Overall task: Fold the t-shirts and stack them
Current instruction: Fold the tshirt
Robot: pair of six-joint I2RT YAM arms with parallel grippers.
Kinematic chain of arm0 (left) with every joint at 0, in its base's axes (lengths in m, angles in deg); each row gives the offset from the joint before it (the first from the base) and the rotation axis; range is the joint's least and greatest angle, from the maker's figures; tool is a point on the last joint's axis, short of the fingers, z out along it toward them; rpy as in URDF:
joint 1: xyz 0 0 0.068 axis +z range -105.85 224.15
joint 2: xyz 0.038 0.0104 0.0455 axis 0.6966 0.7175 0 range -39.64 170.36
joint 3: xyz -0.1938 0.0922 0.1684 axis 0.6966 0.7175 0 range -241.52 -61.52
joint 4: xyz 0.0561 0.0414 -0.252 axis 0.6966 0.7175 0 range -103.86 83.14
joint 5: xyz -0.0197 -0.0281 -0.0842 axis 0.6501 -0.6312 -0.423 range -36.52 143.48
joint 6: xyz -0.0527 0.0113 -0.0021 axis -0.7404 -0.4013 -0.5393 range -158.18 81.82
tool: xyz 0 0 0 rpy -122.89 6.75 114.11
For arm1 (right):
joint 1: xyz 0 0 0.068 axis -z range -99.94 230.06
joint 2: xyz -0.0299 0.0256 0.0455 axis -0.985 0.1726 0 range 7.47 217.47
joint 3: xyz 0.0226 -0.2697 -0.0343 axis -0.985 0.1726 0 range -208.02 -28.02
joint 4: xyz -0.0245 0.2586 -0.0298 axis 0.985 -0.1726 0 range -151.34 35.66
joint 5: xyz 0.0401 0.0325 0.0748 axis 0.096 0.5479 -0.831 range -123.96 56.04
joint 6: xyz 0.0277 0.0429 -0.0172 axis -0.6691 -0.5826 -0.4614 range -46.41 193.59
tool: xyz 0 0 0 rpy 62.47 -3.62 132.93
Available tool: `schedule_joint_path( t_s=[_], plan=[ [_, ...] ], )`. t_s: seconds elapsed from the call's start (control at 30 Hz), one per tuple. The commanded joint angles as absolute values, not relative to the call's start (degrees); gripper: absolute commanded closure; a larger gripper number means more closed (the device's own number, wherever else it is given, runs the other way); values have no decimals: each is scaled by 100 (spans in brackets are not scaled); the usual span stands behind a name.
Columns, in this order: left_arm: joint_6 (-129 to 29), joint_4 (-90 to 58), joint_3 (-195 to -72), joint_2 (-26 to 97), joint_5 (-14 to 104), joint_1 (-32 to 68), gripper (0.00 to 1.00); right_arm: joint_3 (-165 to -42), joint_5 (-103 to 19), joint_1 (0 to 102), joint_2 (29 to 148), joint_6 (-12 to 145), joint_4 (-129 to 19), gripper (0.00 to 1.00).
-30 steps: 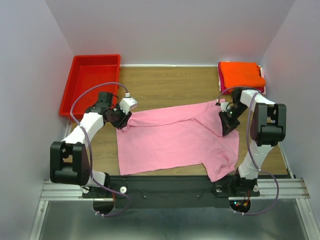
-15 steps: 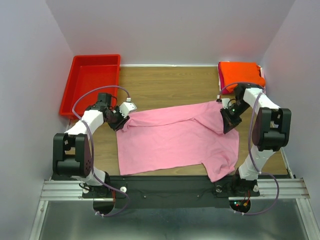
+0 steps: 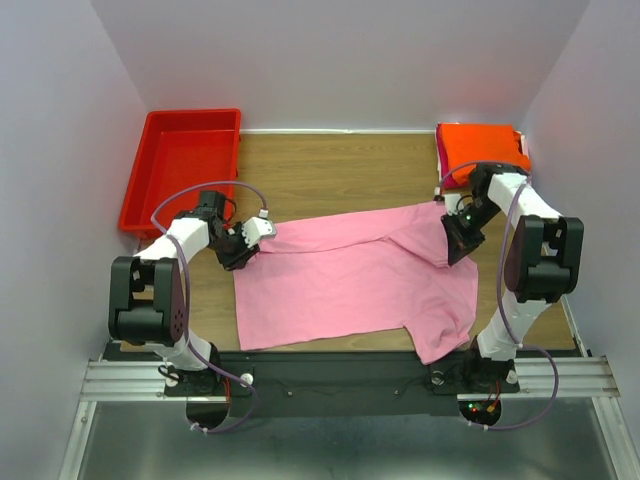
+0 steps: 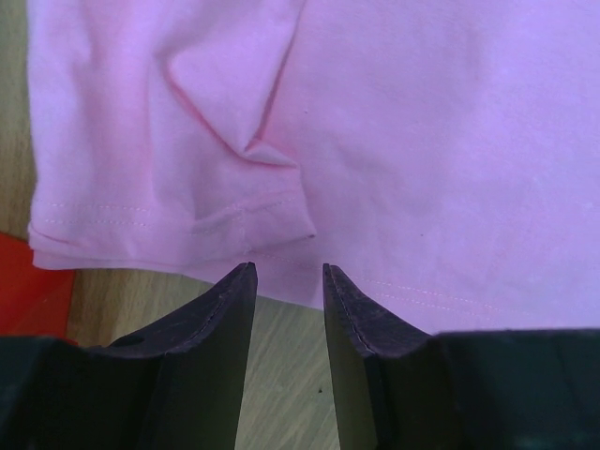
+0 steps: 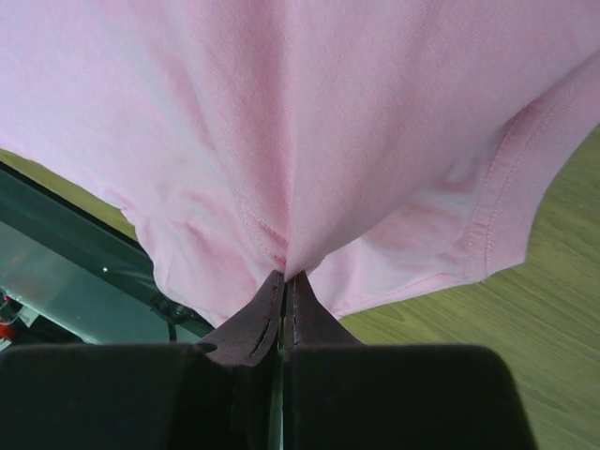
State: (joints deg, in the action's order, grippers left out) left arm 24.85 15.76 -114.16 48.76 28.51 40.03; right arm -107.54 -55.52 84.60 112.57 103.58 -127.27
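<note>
Pincers, two. Right gripper (image 5: 284, 281): jaws pressed together on a pinch of the light pink shirt (image 3: 345, 280), cloth gathered into a peak at the tips. Left gripper (image 4: 286, 277): jaws a narrow gap apart, nothing between them; the shirt's hemmed corner lies just beyond my fingertips (image 4: 239, 281), close but not yet inside.

Item 1, light pink shirt: spread on the table (image 3: 330, 170), long axis running left to right between my two arms. Far edge partly rolled toward the middle. One sleeve trails over the near edge of the table on the right. Left far corner sits just beside my left gripper (image 3: 240, 245); right far part is held by my right gripper (image 3: 457, 240).

Item 2, orange shirt (image 3: 482, 148): folded, well beyond the pink shirt's right end, in the far right corner. A darker pink-red edge shows under it at the left side.

Item 3, red tray (image 3: 180, 165): beyond the pink shirt's left end, far left corner.

Relation governing the next move, as I judge it: the unheld corner lies straight ahead of my left jaws, so that arm must advance slightly along its own pointing line and close before both ends can be lifted together for a fold. Risk: nipping only the top layer of the doubled hem.
</note>
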Motion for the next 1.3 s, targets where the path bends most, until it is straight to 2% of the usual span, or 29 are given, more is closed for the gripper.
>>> schedule_joint_path(
  t_s=[0.0,0.67,0.77,0.83,0.97,1.27],
  plan=[
    [2862,1910,-11628,4930,2588,3967,54,-11063,-5584,8516,11057,10382,-12931,99],
    [3134,1646,-11654,5343,2509,3774,56,-11476,-5681,8569,11206,10470,-13133,100],
    [3073,1514,-11619,5344,2666,3782,68,-11634,-5681,8604,11241,10531,-13229,99],
    [3073,1496,-11628,5239,2667,3817,86,-11836,-5672,8639,11241,10566,-13300,99],
    [3082,1558,-11706,4984,2544,3914,99,-12030,-5663,8709,11250,10584,-13388,99],
    [3143,2103,-12225,4676,2254,4160,100,-12215,-5663,8762,11180,10575,-13397,99]
  ],
)
